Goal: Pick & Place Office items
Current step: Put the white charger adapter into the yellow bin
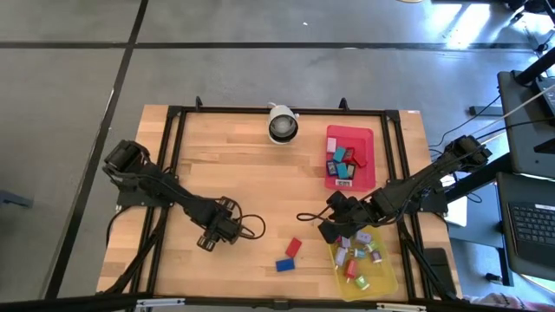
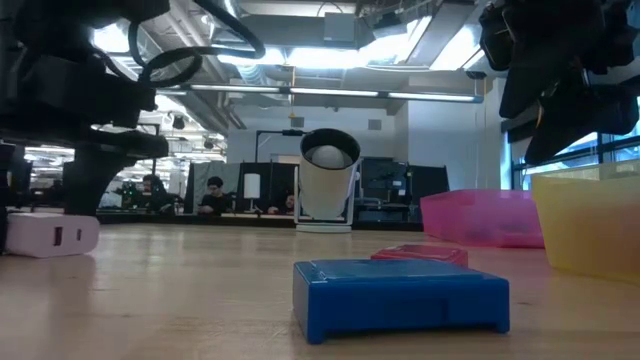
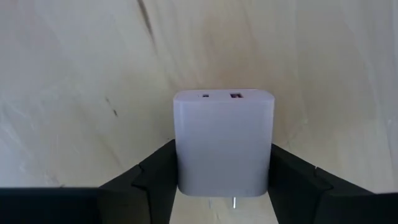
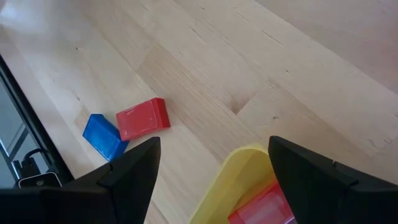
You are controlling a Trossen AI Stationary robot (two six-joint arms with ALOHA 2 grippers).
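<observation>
Gripping a white charger block (image 3: pixel 222 142) between its fingers low over the tabletop (image 1: pixel 251 186), the left end effector (image 1: pixel 211 237) sits mid-left. Right end effector (image 4: pixel 211 171), spread wide, hovers at the yellow tray's (image 1: pixel 386 276) edge; red block (image 1: pixel 293 247) and blue block (image 1: pixel 284 264) lie between.

Grey floor (image 1: pixel 260 78) with dark seams – bright ceiling lights (image 2: pixel 330 55) overhead

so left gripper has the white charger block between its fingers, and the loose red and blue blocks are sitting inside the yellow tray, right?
One thing is off. The red block and blue block lie on the bare table, beside the yellow tray, not in it; the high view shows this. The white charger block does sit between the left gripper's fingers.
</observation>
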